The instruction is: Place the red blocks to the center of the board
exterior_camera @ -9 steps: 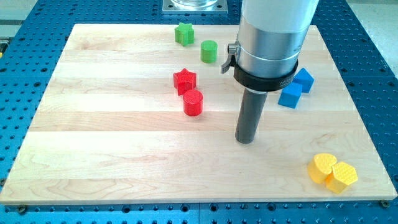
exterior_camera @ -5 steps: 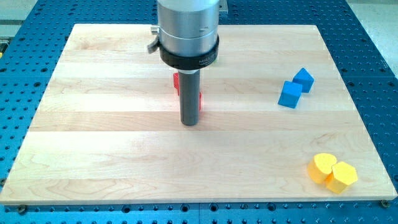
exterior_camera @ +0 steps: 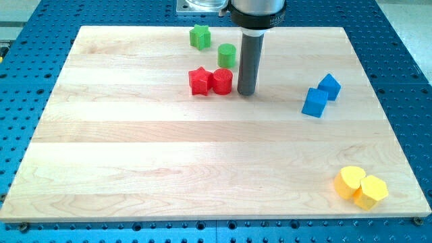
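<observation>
My tip is down on the board, just beside the red cylinder at its 3 o'clock; can't tell if they touch. No pincer on this rig, just a bare rod, so nothing is grasped. Red cylinder touches the red star at its 9 o'clock; pair sits at 12 o'clock of board centre. Green cylinder is at 12 o'clock of the red cylinder, green star at 11. Blue cube and blue triangle block well apart at 3 o'clock of the tip, touching. Yellow heart block and yellow hexagon block at 5 o'clock, near the board corner
</observation>
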`<action>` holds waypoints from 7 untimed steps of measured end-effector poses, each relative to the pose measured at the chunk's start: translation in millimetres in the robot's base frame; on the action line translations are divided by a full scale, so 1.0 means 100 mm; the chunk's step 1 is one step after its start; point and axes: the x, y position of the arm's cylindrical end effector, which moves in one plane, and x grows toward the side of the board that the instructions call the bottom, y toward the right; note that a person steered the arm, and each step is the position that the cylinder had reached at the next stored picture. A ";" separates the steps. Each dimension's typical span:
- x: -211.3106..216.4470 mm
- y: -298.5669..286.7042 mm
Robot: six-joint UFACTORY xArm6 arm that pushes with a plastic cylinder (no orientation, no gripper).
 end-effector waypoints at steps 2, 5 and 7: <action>0.00 0.02; -0.45 0.50; -0.72 -0.30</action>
